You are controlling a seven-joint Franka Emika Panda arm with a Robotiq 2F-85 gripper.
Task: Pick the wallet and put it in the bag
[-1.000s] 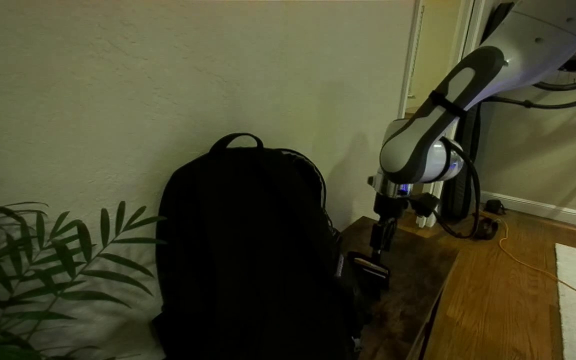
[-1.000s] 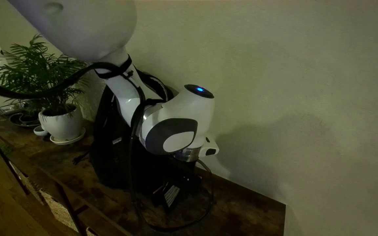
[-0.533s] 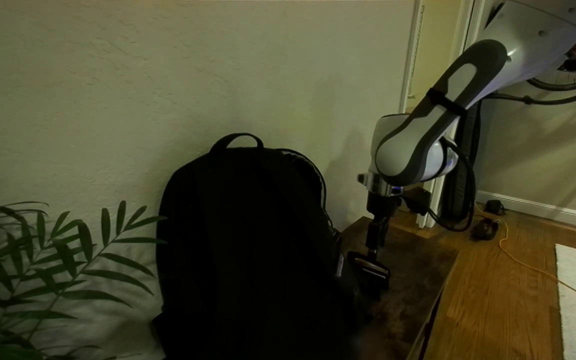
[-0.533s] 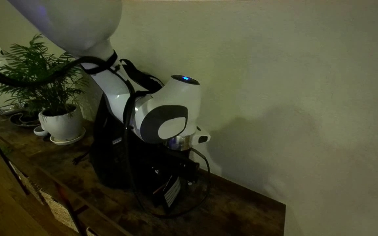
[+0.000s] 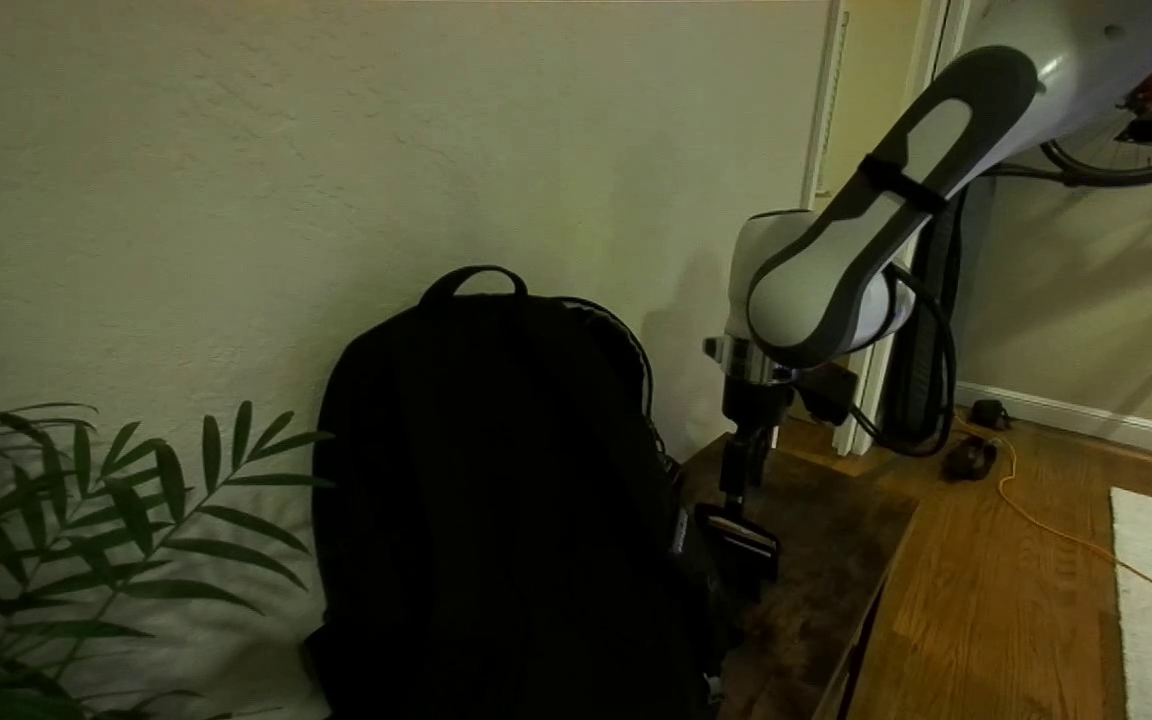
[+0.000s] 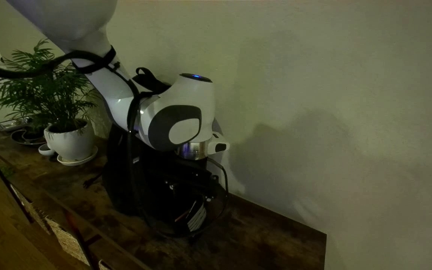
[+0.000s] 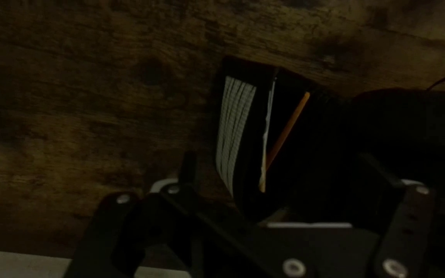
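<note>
while darkness hides detail on the backpack [image 5: 496, 480], the claw [image 7: 276, 157] stands spread wide.

Dim wall [image 6: 336, 86], probably wooden tabletop [image 6: 276, 247]

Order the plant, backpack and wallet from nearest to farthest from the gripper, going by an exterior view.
In an exterior view, from the gripper:
1. Wallet: right below it; contact unclear.
2. Backpack: to the picture's left.
3. Plant: farther left, past the backpack.

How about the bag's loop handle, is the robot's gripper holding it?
No, in an exterior view the gripper hangs beside the bag, lower than the loop handle and clear of it.
</note>
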